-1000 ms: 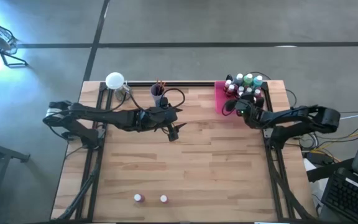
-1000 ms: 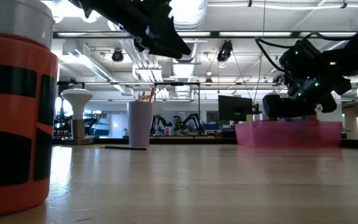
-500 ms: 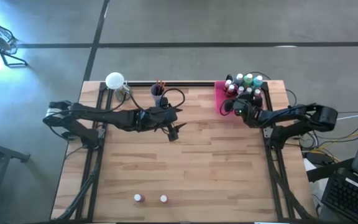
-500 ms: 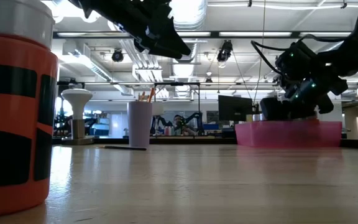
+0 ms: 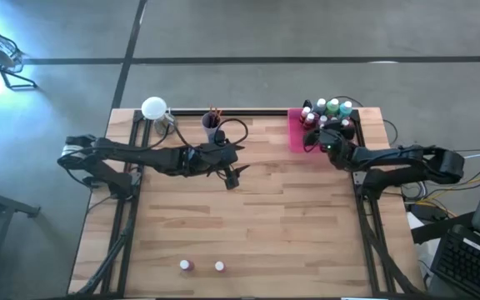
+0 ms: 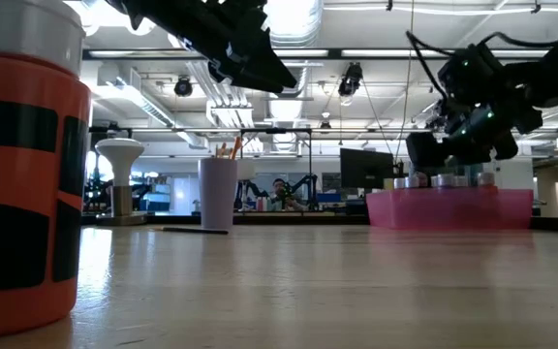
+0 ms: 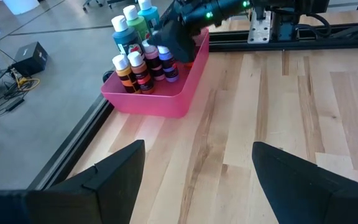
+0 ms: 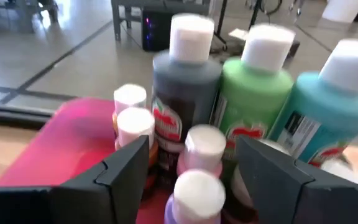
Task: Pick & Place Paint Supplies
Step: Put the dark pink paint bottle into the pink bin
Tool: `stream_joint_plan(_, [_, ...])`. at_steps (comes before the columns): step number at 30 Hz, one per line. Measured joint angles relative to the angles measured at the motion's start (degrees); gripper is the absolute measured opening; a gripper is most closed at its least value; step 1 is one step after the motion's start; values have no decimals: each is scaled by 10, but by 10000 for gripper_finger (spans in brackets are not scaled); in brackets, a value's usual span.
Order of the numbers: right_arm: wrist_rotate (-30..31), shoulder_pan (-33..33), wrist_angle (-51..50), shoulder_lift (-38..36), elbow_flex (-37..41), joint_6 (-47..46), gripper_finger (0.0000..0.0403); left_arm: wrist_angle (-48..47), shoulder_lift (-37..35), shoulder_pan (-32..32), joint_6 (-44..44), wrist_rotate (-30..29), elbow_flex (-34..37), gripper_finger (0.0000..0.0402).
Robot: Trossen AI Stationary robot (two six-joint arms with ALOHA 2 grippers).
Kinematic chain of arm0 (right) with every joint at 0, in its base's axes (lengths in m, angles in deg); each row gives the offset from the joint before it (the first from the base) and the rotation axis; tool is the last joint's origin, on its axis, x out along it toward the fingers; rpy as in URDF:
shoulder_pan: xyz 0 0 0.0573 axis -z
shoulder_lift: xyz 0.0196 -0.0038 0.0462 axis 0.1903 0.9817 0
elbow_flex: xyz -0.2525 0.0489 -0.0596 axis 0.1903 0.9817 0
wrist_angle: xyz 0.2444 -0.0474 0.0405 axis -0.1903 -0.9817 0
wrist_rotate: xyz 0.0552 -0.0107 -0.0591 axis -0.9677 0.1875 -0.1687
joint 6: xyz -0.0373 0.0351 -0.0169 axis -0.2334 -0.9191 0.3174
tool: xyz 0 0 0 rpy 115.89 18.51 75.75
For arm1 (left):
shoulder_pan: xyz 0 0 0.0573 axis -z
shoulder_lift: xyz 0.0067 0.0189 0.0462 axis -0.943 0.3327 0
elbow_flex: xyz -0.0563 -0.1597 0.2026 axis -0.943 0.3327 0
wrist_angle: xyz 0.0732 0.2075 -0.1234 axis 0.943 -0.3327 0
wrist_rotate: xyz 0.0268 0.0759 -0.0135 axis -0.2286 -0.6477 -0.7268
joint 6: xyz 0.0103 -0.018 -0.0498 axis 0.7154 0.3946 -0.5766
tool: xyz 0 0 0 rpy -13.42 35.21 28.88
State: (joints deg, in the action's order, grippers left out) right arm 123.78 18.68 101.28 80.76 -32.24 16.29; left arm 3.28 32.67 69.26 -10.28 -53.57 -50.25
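While hovering over the pink tray [image 5: 294, 133], right gripper [image 8: 185, 180] stood open and empty, white-capped paint bottles [image 8: 194, 134] upright just ahead and below. Farther out, left gripper [image 7: 197, 168] waited open near mid-table, well apart from the tray; two stray bottles [image 5: 201, 266] far off.
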Motion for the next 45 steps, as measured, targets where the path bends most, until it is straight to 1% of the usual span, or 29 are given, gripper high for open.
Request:
stream_joint_plan(5, [0,-1,0,-62,0,36,233,0,0,0,0,0,0,300])
stream_joint_plan(8, [-17,-10,0,-107,0,41,223,-3,0,0,0,0,1,300])
stream_joint_plan(14, [-108,-32,5,-201,0,93,205,-22,0,0,-7,0,4,300])
stream_joint_plan(16, [-149,-37,6,-233,0,118,200,-26,0,0,-8,0,4,300])
stream_joint_plan(19, [-239,-44,6,-274,0,133,194,-35,0,0,-9,0,4,300])
stream_joint_plan(21, [-322,-47,6,-294,0,140,189,-55,-3,0,-7,10,4,300])
stream_joint_plan(22, [-371,-49,6,-302,0,140,186,-75,-7,0,-7,24,4,300])
stream_joint_plan(24, [-482,-52,8,-314,0,140,181,-129,-17,0,-16,69,-1,300])
stream_joint_plan(27, [-634,-59,25,-320,-1,135,172,-202,-40,3,-48,156,-3,300])
stream_joint_plan(29, [-704,-67,62,-316,-1,129,165,-240,-56,10,-67,200,-3,300])
stream_joint_plan(31, [-760,-76,104,-314,-1,125,159,-276,-72,23,-92,229,-3,300])
stream_joint_plan(33, [-791,-90,135,-312,-1,125,153,-302,-89,44,-128,241,-3,300])
stream_joint_plan(36, [-796,-110,148,-309,-1,127,144,-346,-116,92,-184,239,-3,300])
stream_joint_plan(38, [-795,-119,154,-307,-1,131,138,-372,-132,136,-234,227,-3,300])
stream_joint_plan(42, [-795,-125,159,-304,-1,134,128,-404,-162,249,-356,188,-3,300])
stream_joint_plan(44, [-795,-124,170,-304,-1,134,124,-404,-170,320,-419,147,-3,300])
stream_joint_plan(45, [-795,-124,174,-305,-1,134,122,-405,-172,357,-449,118,-3,300])
